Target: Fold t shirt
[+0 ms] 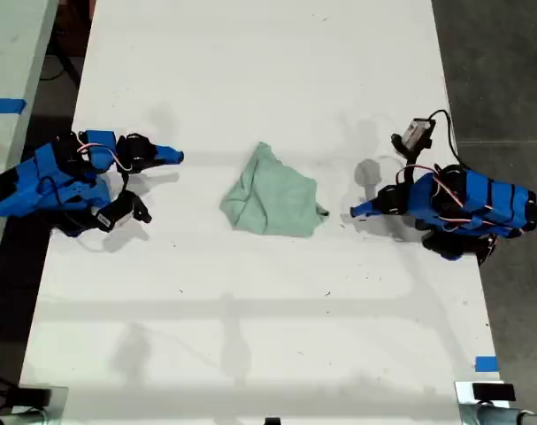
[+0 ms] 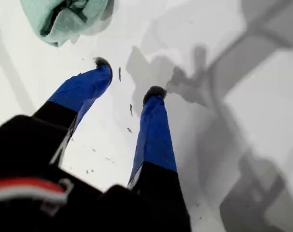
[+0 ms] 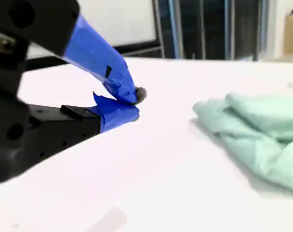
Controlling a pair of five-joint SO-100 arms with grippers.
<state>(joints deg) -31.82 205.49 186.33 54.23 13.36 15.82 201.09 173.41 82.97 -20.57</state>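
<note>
In the exterior view, the shirt (image 1: 272, 199) lies about the middle of the table (image 1: 250, 336), a rumpled mint heap with a corner poking toward the table's far edge. It is neither spread flat nor squared up. My first gripper (image 1: 361, 209) sits low on the exterior view's right, its tips just beside the shirt's near edge but apart from it. My second gripper (image 1: 173, 157) rests on the exterior view's left, well apart from the cloth.

In the first wrist view, my first gripper (image 2: 130, 77) has its jaws spread, with bare table between them and nothing held. The shirt (image 2: 64, 17) shows just beyond the tips, bunched over itself, with a dark fold or label in the creases.

In the second wrist view, my second gripper (image 3: 135, 104) has its tips pressed together and holds nothing. The shirt (image 3: 257, 140) lies farther across the table as a layered lump with soft, uneven edges.

I judge the folding barely begun, if at all. No clean fold line shows, and neither gripper has cloth. What is left is nearly everything: take hold of an edge, spread the shirt flat, then fold it over neatly.
</note>
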